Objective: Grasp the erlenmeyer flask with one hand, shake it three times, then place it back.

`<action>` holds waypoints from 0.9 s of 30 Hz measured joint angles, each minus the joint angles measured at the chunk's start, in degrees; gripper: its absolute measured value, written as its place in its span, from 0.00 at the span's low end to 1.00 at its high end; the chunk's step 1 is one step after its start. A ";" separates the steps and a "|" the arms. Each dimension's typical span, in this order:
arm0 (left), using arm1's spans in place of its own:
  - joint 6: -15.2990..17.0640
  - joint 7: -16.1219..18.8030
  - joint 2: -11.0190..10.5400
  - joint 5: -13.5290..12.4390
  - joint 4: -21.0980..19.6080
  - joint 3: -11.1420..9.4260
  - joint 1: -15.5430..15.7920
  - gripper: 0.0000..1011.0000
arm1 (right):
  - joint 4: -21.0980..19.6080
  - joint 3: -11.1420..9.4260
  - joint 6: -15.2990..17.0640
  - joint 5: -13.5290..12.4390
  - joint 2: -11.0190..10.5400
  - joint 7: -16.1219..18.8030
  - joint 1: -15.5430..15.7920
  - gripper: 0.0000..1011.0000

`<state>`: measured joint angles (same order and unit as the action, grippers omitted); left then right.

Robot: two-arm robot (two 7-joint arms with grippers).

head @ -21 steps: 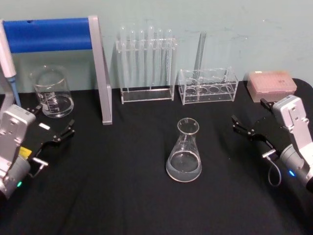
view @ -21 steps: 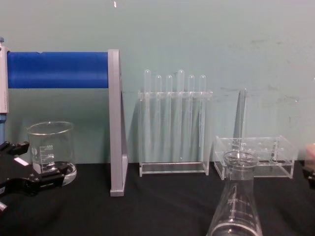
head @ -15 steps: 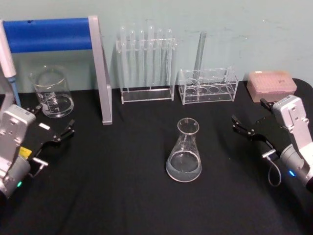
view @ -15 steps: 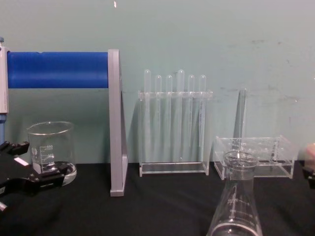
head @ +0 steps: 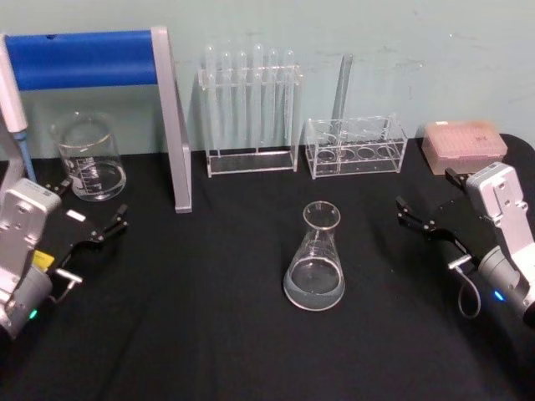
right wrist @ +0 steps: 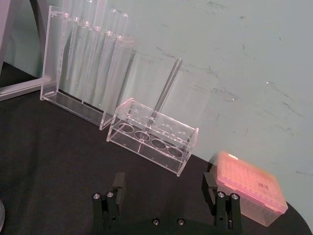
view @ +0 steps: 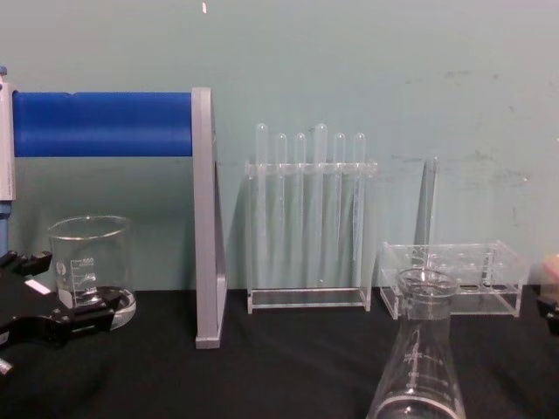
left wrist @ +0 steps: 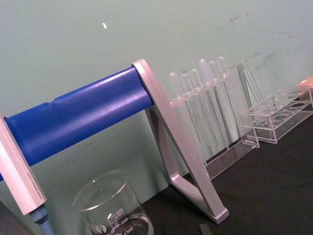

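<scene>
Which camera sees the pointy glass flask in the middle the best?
The head view. It shows the whole erlenmeyer flask, rim to round base, standing upright on the black table. The chest view shows its rim, neck and upper body from the side, with the base cut off by the picture's lower edge.

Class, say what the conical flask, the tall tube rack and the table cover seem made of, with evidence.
Erlenmeyer flask: clear glass, likely; glossy, see-through, printed marks. Tall tube rack: clear acrylic, probably; flat transparent plates with bright edges. Table cover: matte black, possibly cloth; no glare.
</scene>
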<state>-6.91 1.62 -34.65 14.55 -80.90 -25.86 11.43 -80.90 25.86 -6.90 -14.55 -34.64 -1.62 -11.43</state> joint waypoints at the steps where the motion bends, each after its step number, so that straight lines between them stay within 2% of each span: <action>1: 0.00 0.00 0.00 0.00 0.00 0.00 0.00 0.99 | 0.00 0.00 0.00 0.00 0.00 0.00 0.00 0.99; 21: 0.00 0.00 0.00 0.00 0.00 0.00 0.00 0.99 | 0.00 0.00 0.00 0.00 0.00 0.00 0.00 0.99; 27: 0.00 0.00 0.00 0.00 0.00 0.00 0.00 0.99 | -0.85 -1.10 0.02 -0.12 -0.21 1.20 0.87 0.99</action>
<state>-6.91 1.62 -34.65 14.55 -80.90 -25.86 11.43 -81.75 24.76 -6.88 -14.66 -34.85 -0.42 -10.56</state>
